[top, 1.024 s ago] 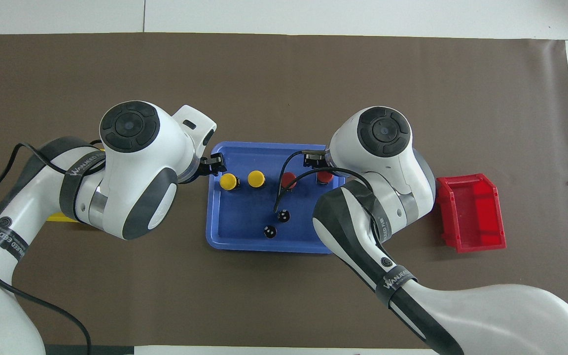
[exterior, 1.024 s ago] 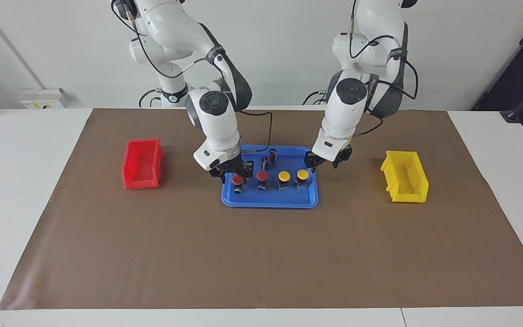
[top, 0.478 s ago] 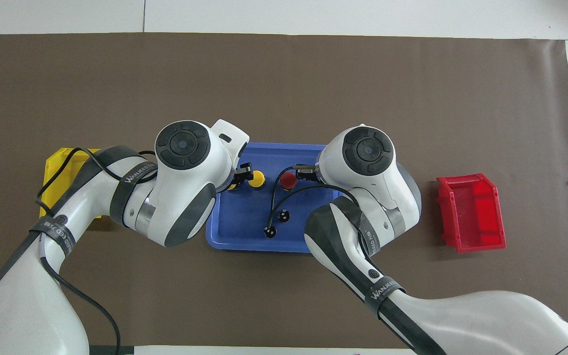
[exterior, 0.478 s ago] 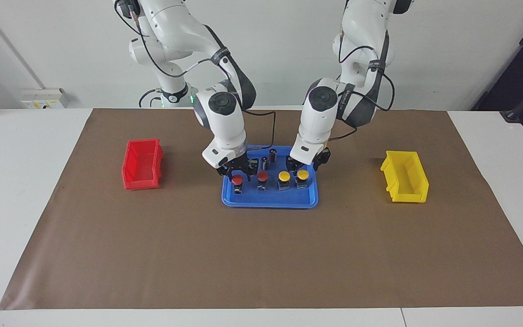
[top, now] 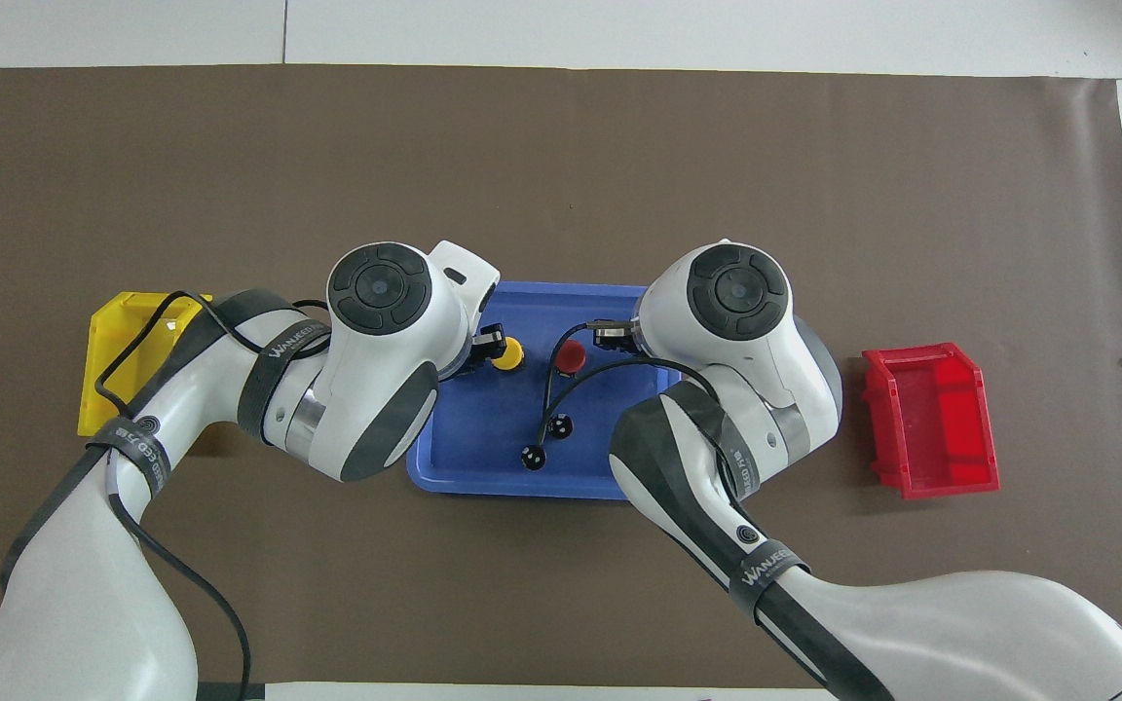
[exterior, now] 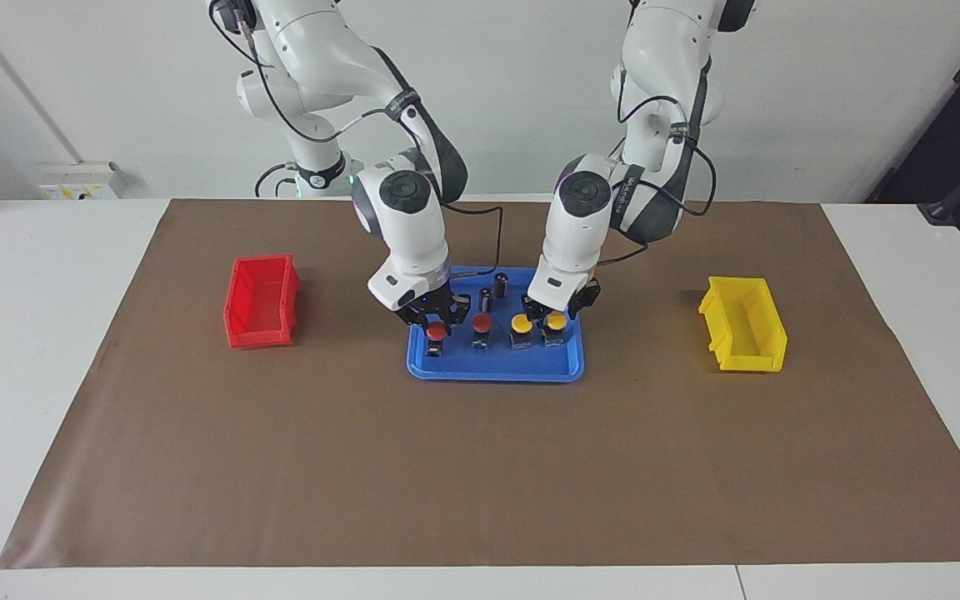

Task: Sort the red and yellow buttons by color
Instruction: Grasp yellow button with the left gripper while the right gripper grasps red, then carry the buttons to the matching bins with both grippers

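Note:
Four buttons stand in a row in the blue tray. Two have red caps and two have yellow caps. My right gripper is low over the red button at the right arm's end of the row, its fingers closed on the button. My left gripper is low over the yellow button at the left arm's end, fingers spread around it. In the overhead view only one yellow button and one red button show; the arms hide the other two.
A red bin stands toward the right arm's end of the table and a yellow bin toward the left arm's end. Two dark cylinders stand in the tray nearer to the robots than the buttons.
My left gripper has moved from beside the tray to over the end yellow button and come down. My right gripper has stayed over the end red button and sunk slightly.

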